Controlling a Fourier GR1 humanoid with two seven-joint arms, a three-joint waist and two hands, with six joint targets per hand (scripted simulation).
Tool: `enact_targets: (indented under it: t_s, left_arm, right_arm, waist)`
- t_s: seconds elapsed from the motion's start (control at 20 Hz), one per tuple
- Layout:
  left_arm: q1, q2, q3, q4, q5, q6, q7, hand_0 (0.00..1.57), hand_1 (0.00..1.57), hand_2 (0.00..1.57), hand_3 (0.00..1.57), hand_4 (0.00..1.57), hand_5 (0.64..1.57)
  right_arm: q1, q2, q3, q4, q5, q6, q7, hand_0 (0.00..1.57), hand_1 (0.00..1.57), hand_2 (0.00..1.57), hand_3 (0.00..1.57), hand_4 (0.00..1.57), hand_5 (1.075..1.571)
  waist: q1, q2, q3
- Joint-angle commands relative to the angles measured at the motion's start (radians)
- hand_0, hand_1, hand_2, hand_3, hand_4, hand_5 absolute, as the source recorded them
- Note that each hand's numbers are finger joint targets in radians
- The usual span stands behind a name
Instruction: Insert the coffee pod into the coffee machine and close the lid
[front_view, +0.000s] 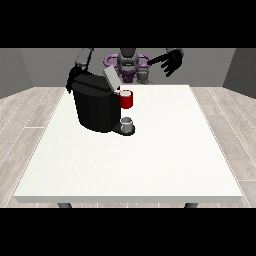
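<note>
- A black coffee machine (96, 107) stood on the white table (150, 160) in the upper left part of the frame, with its grey lid (111, 78) tilted up and open.
- A red thing at the machine (126, 99) sat at the machine's right side, just below the raised lid.
- A small grey thing (127, 121) rested on the machine's dark base, directly beneath the red thing; whether it was the coffee pod could not be told.
- The robot (128, 62) stood behind the table's far edge, at the top centre of the frame.
- The hand at the view's right (172, 61) was raised above the table at upper right, well apart from the machine, its fingers spread wide and holding nothing.
- The hand at the view's left (70, 82) showed only as a dark shape behind the machine's upper left corner; how its fingers lay could not be told.
</note>
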Motion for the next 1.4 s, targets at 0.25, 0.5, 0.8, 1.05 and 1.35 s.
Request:
enact_targets:
  t_s: [0.25, 0.5, 0.8, 1.05, 1.35]
  left_arm:
    - [0.263, -0.075, 0.065, 0.024, 0.105, -0.021, 0.025, 0.00, 0.00, 0.00, 0.00, 0.32, 1.571]
    - [0.333, -0.112, 0.030, -0.030, 0.106, -0.007, -0.003, 0.00, 0.00, 0.00, 0.00, 0.41, 1.571]
    - [0.316, -0.131, -0.020, -0.117, 0.206, -0.060, 0.103, 0.00, 0.00, 0.00, 0.00, 0.46, 1.571]
    - [0.418, -0.131, -0.091, -0.242, 0.255, -0.024, 0.078, 0.00, 0.00, 0.00, 0.00, 0.39, 1.571]
    - [0.438, -0.131, -0.156, -0.360, 0.302, -0.031, 0.104, 0.00, 0.00, 0.00, 0.00, 0.36, 1.571]
  right_arm:
    - [0.065, 0.022, 0.071, -0.134, -0.059, 0.144, 0.030, 0.00, 0.00, 0.00, 0.00, 0.00, 1.571]
    - [-0.025, -0.010, 0.088, -0.188, -0.066, 0.183, 0.053, 0.00, 0.00, 0.00, 0.00, 0.00, 1.571]
    - [-0.127, -0.105, 0.058, -0.170, -0.049, 0.221, 0.071, 0.00, 0.00, 0.00, 0.00, 0.24, 1.571]
    - [-0.204, -0.129, -0.011, -0.147, -0.111, 0.232, 0.164, 0.00, 0.00, 0.00, 0.00, 0.00, 1.571]
    - [-0.299, -0.076, -0.047, -0.068, -0.146, 0.168, 0.171, 0.00, 0.00, 0.00, 0.00, 0.08, 1.571]
  waist:
    - [0.018, -0.224, 0.0011]
    - [0.078, -0.219, 0.0017]
    - [0.155, -0.215, 0.0023]
    - [0.155, -0.135, 0.0021]
    - [0.223, -0.053, 0.0023]
